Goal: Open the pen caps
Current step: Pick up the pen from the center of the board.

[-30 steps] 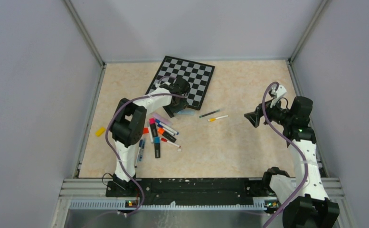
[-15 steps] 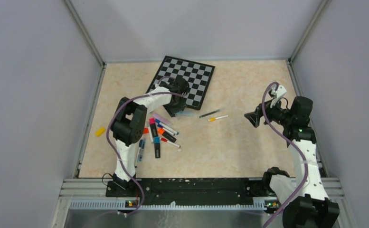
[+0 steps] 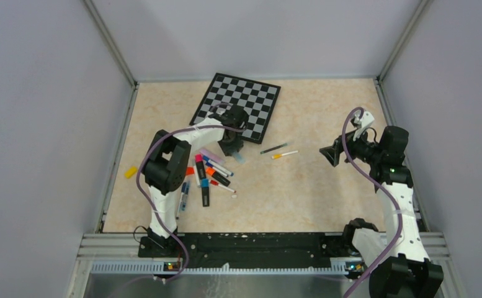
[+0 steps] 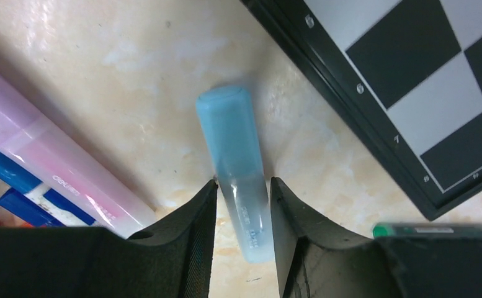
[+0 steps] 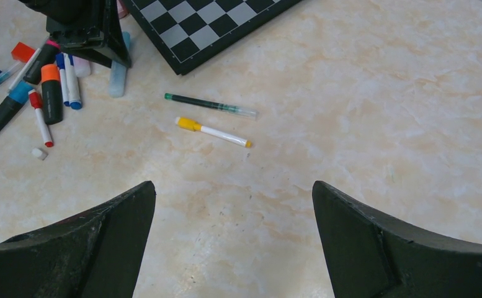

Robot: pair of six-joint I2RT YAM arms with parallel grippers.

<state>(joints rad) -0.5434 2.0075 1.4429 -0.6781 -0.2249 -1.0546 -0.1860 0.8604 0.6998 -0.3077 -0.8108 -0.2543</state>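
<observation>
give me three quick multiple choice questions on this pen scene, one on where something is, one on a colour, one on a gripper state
1. Where is the light-blue translucent plastic pen?
A. standing upright in a cup
B. lying flat between the left gripper fingers, beside the black-and-white checkered board
C. lifted high in the air

2. What colour is the cap on the thin white pen?
A. yellow
B. blue
C. black

3. How is the right gripper?
A. shut on a pen
B. shut, empty
C. open, nothing between its fingers

Answers: 1 B, the left wrist view shows it flat between the fingers by the board's edge; 2 A, the right wrist view shows a yellow cap; 3 C, its fingers stand wide apart over bare table.
</observation>
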